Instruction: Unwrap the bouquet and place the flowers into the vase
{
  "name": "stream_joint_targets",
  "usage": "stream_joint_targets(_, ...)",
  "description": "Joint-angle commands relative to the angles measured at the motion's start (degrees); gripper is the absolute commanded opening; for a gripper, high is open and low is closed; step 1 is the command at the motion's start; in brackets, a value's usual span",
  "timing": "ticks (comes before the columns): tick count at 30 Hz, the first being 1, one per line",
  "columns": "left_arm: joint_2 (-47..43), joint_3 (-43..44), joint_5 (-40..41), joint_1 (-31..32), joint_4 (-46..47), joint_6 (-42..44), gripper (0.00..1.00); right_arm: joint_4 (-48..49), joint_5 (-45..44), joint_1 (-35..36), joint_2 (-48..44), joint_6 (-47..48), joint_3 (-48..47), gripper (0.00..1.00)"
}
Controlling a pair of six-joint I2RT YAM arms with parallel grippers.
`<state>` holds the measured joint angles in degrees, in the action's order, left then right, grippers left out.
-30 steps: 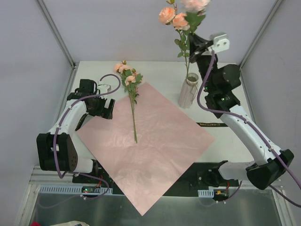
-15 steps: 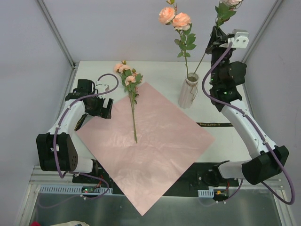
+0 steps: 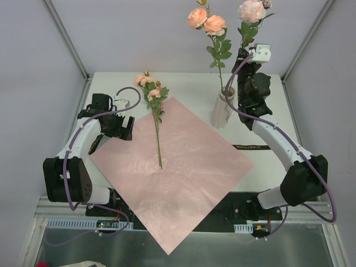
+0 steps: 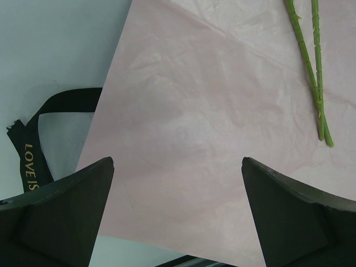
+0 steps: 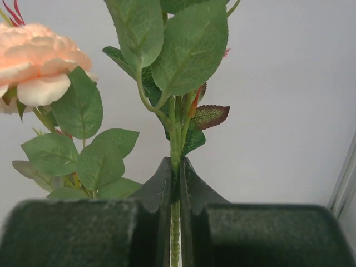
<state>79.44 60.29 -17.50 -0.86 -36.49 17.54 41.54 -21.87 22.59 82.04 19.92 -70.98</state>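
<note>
**Over the vase again with another rose**

Top view: back from the far right with the right end effector [image 3: 243,54], carrying a single rose [image 3: 251,11] upright just above the vase [image 3: 222,111], beside two roses [image 3: 207,22] already standing in it. Cannot tell if the stem tip is in the neck. Leaves one spray [image 3: 153,94] lying on the pink paper [image 3: 183,167].

Left wrist: shows left end effector [image 4: 177,161] spread wide and empty over that paper, black ribbon [image 4: 33,161] alongside.

Right wrist: confirms a tight pinch on the stem. Probably means lowering next, with one spray to go.

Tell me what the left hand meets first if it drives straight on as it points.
The left hand would most likely meet the large square pink paper sheet near its edge; the black printed ribbon lies aside. Depth is uncertain.
</note>
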Motion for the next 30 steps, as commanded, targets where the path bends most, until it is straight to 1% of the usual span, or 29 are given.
stream_joint_targets(1, -1.7, 2.0, -0.6, -0.7, -1.3, 1.3, 0.99, 2.5, -1.1, -0.3, 0.4, -2.1, -0.4, 0.01)
stream_joint_targets(2, -1.7, 2.0, -0.6, -0.7, -1.4, 1.4, 0.99, 0.9, -1.8, -0.2, 0.3, -3.6, -1.0, 0.01)
stream_joint_targets(3, -1.7, 2.1, -0.5, -0.7, -1.4, 1.4, 0.99, -0.7, -1.9, -0.2, 0.0, -4.6, -1.1, 0.07)
stream_joint_targets(4, -1.8, 2.1, -0.5, -0.8, -1.4, 1.4, 0.99, -3.5, -2.6, -0.1, -0.3, -5.4, -1.2, 0.35)
stream_joint_targets(5, -1.8, 2.2, -0.5, -0.8, -1.5, 1.4, 0.99, -5.0, -3.5, 0.3, -1.3, -7.3, -0.9, 0.53)
stream_joint_targets(7, -1.7, 2.5, -0.6, -0.9, -1.4, 1.4, 0.99, -7.0, -5.2, 1.2, -2.8, -8.6, 0.7, 0.85)
stream_joint_targets(10, -1.6, 3.0, -1.0, -1.1, -1.6, 1.4, 0.99, -6.3, -7.0, 5.0, -6.5, -7.1, 4.6, 0.89)
stream_joint_targets(11, -1.3, 3.2, -1.0, -1.2, -1.7, 1.2, 0.99, -5.9, -7.6, 7.5, -7.2, -6.2, 5.4, 0.90)
stream_joint_targets(15, -1.3, 4.0, -1.1, -1.4, -2.1, 1.3, 0.99, -5.2, -10.1, 14.3, -9.4, -2.3, 7.8, 0.91)
stream_joint_targets(16, -1.4, 4.1, -1.1, -1.5, -2.2, 1.1, 0.99, -5.8, -10.6, 15.8, -9.6, -0.5, 7.4, 0.93)
stream_joint_targets(17, -1.4, 4.2, -1.0, -1.7, -2.3, 1.0, 0.99, -6.6, -10.5, 18.9, -9.4, 0.8, 6.9, 0.95)
stream_joint_targets(18, -1.4, 4.3, -1.0, -1.8, -2.4, 1.0, 0.99, -8.0, -10.3, 20.5, -8.9, 1.9, 6.0, 0.99)
stream_joint_targets(19, -1.2, 4.3, -0.9, -2.0, -2.4, 1.0, 0.99, -11.8, -10.1, 22.0, -7.0, 3.4, 3.8, 0.96)
stream_joint_targets(20, -1.1, 4.3, -0.9, -2.2, -2.4, 1.1, 0.99, -14.4, -9.7, 24.4, -5.7, 3.5, 2.2, 0.96)
stream_joint_targets(21, -1.0, 4.4, -0.9, -2.3, -2.5, 1.1, 0.99, -17.4, -8.8, 25.2, -4.2, 3.3, 0.6, 0.96)
stream_joint_targets(22, -0.9, 4.4, -1.0, -2.6, -2.6, 1.2, 0.99, -24.0, -6.4, 25.8, -0.6, 2.0, -0.9, 0.96)
stream_joint_targets(24, -0.8, 4.4, -1.0, -3.0, -2.7, 1.2, 0.99, -30.7, -3.6, 26.0, 3.5, -6.7, -6.4, 0.96)
stream_joint_targets(25, -0.8, 4.4, -0.9, -3.4, -2.7, 1.1, 0.99, -37.6, 4.4, 25.6, 8.4, -9.2, -8.9, 0.96)
stream_joint_targets(26, -0.7, 4.3, -0.9, -3.7, -2.7, 1.2, 0.99, -40.1, 7.1, 25.1, 10.8, -12.6, -12.6, 0.96)
stream_joint_targets(27, -0.7, 4.3, -0.8, -3.9, -2.7, 1.4, 0.99, -41.3, 8.4, 25.3, 12.9, -14.0, -13.8, 0.96)
stream_joint_targets(28, -0.9, 4.3, -1.0, -4.6, -2.7, 1.5, 0.99, -43.1, 13.0, 25.3, 16.2, -14.5, -14.3, 0.96)
stream_joint_targets(30, -1.2, 4.2, -1.1, -5.4, -2.7, 2.1, 0.99, -43.2, 14.6, 25.4, 19.1, -16.2, -16.2, 0.96)
